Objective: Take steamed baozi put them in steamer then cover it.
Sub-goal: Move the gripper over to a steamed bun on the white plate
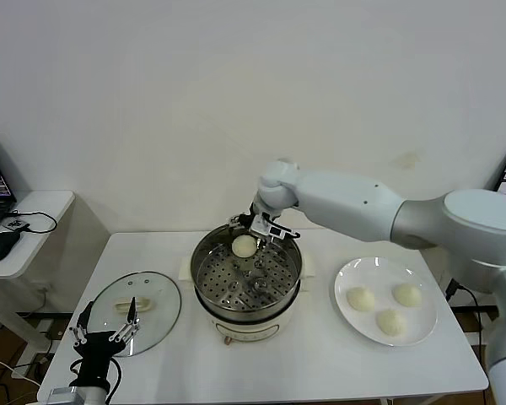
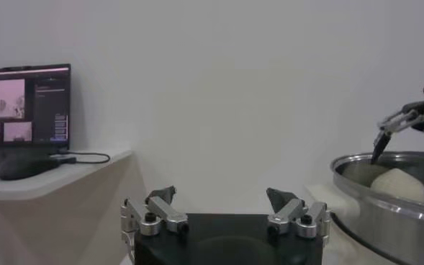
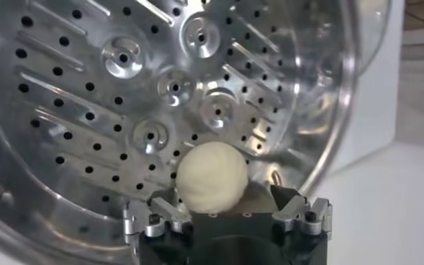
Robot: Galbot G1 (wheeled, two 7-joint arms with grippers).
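Observation:
The steamer [image 1: 245, 283] stands mid-table, its perforated tray [image 3: 125, 93] shiny. One baozi [image 1: 244, 245] lies on the tray at the far side. My right gripper [image 1: 262, 226] hovers over the far rim just above it, open; in the right wrist view the baozi [image 3: 212, 176] sits between the spread fingers [image 3: 283, 196], with a gap on one side. Three more baozi [image 1: 360, 298] [image 1: 407, 294] [image 1: 391, 321] lie on the white plate [image 1: 379, 270] to the right. My left gripper [image 1: 108, 327] is open and empty by the glass lid [image 1: 152, 291], front left.
A side table [image 1: 25, 221] with a mouse and cable stands at far left, also in the left wrist view [image 2: 32, 176] with a monitor [image 2: 24, 101]. The steamer rim [image 2: 384, 198] and right gripper [image 2: 406, 122] show there too.

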